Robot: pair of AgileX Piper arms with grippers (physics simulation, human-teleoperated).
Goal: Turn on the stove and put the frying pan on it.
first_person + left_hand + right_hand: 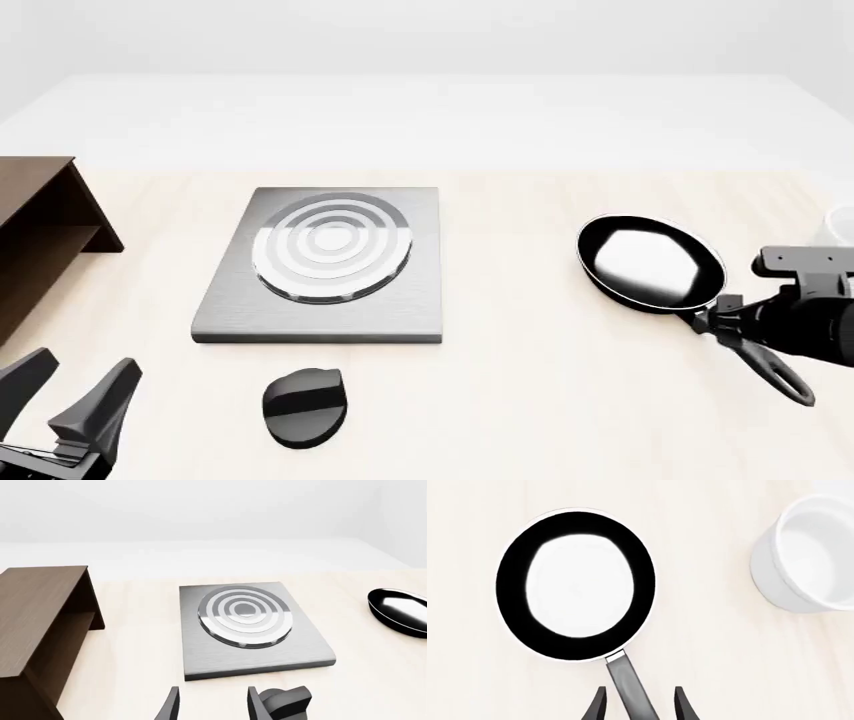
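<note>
Frying pan (651,264) sits on the table at 3 o'clock of the stove (327,268), well apart from it, handle trailing toward 5 o'clock; the right gripper (639,704) straddles that handle with fingers parted on both sides and not visibly closed on it, probably lined up for a lift. Knob (304,403) lies just off the stove's near edge at 6 o'clock, untouched. Left gripper (74,392), spread open and empty, sits at 9 o'clock of it. White cup (810,555) stands near the pan, opposite the stove.
</note>
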